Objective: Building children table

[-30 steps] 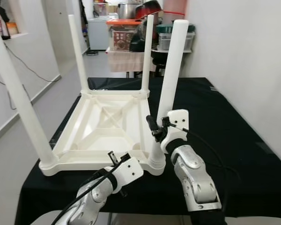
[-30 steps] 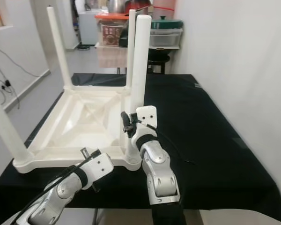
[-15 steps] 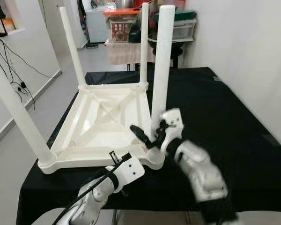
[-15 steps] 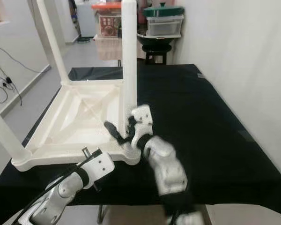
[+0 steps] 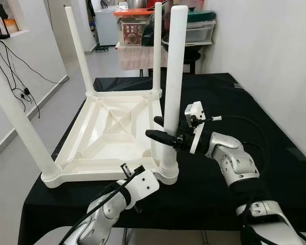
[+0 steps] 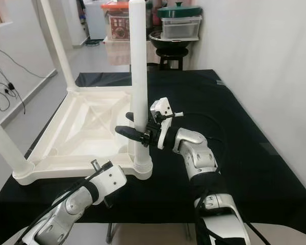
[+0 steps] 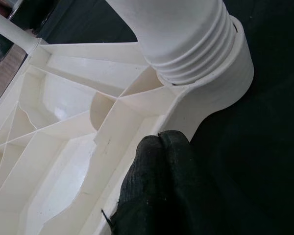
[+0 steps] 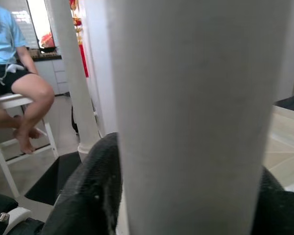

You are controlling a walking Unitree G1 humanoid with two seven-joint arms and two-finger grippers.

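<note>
A white plastic children's table point(image 5: 115, 133) lies upside down on a bench covered in black cloth point(image 5: 229, 102), its four legs pointing up. My right gripper point(image 5: 160, 128) reaches in sideways from my right and is clenched around the near-right leg point(image 5: 171, 76) partway up, one black finger point(image 5: 160, 136) in front of the post and the other behind it. In the right wrist view that leg point(image 8: 196, 112) stands between my two black fingers point(image 8: 95, 191), both pressed against it, and a person point(image 8: 12, 73) sits on a white stool in the background. The leg's ribbed foot point(image 7: 186, 44) is seated in the corner socket of the tabletop. My left gripper point(image 7: 154, 191) has its fingertips together, resting on the table's rim just beside that socket. Beyond the bench, storage boxes point(image 5: 191, 30) and pots stand on a shelf.
</note>
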